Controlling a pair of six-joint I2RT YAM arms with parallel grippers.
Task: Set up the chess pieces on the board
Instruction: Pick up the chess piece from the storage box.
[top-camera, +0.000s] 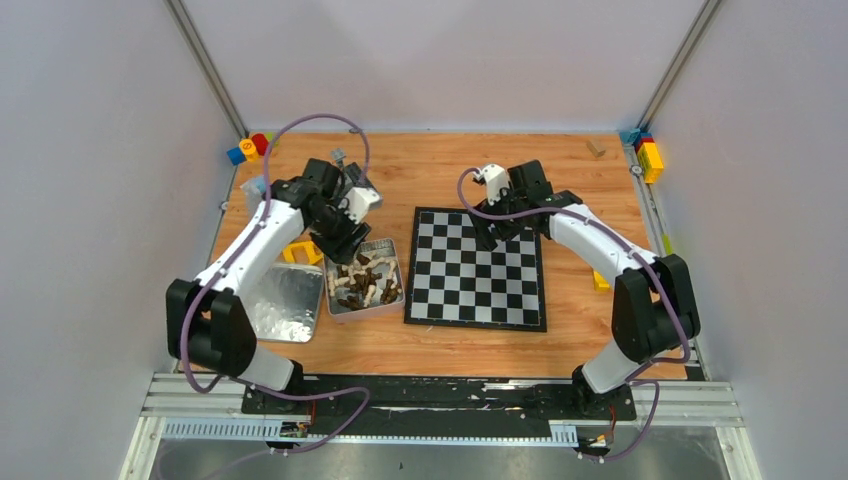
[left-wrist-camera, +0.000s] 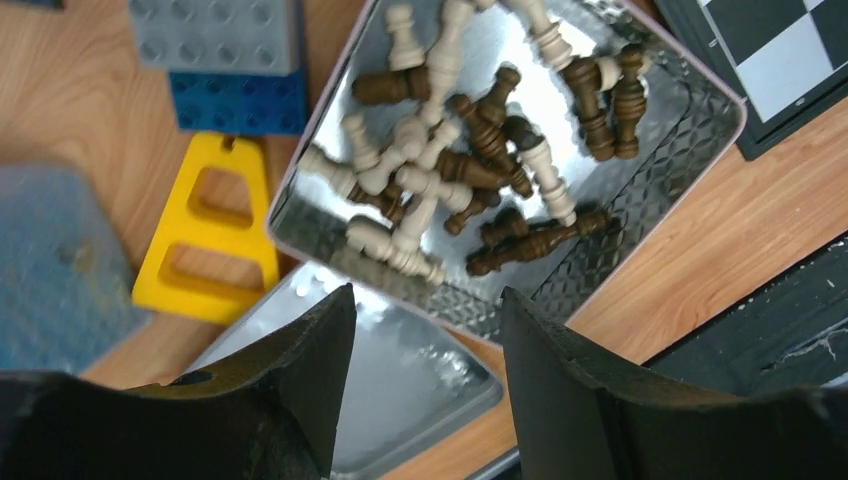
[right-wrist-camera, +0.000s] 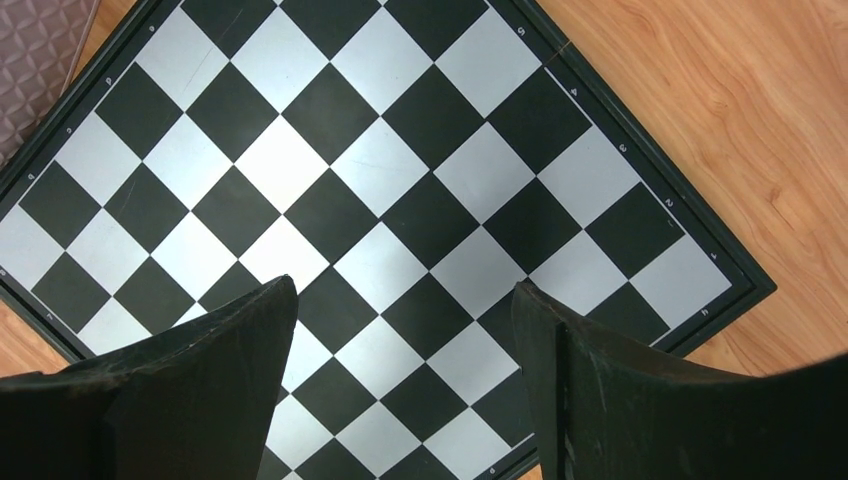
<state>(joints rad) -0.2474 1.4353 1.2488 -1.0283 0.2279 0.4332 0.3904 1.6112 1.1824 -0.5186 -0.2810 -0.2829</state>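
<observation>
- The left gripper (left-wrist-camera: 425, 300) hovers over the left edge of the tin (left-wrist-camera: 650, 220), jaws parted, holding nothing.
- The pieces (left-wrist-camera: 450, 170) lie heaped in that tin, just beyond its fingertips. They are cream and dark brown, too tangled to count exactly.
- The right gripper (right-wrist-camera: 400, 295) hangs over the board (right-wrist-camera: 400, 150), jaws wide apart, gripping nothing.
- There is one board and one tin, and the tin sits just beside the board's left edge.

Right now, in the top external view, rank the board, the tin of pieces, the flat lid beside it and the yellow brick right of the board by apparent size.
1. board
2-3. tin and lid: they look alike, and the left arm hides part of the lid, so unranked
4. yellow brick
</observation>
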